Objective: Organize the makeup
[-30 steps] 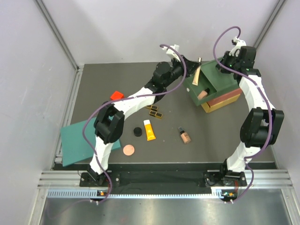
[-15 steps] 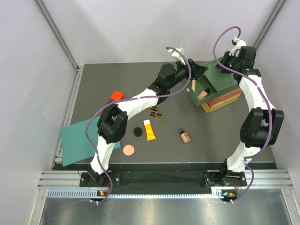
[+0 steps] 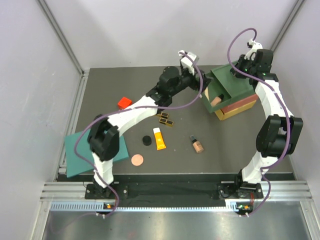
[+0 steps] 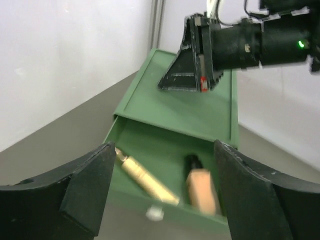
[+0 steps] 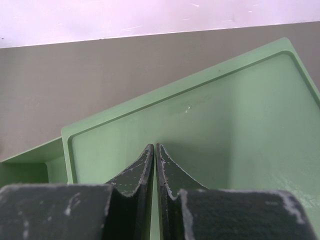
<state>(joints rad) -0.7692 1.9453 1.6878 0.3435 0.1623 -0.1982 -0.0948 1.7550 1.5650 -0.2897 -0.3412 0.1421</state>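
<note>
Top view, left to right: copper disc [image 3: 137, 160] at 7 o'clock of the black round compact [image 3: 146, 140]; orange tube [image 3: 159, 139] just beside the compact at 3 o'clock; black-gold palette [image 3: 165, 119] at 12 o'clock of the tube; one beige bottle [image 3: 197, 144] lying apart; I read the left gripper [image 4: 164, 150] spread and empty, facing the open green drawer [image 4: 185, 215] holding the cream stick [image 4: 145, 177] and second beige bottle [image 4: 202, 187]; right gripper [image 5: 155, 150] pressed together on the drawer box top [image 5: 225, 115]

I see my left gripper [image 4: 162, 148] spread wide above the open drawer [image 4: 165, 131]; the bottle [image 4: 201, 187] lies three o'clock of the stick [image 4: 142, 177].
</note>
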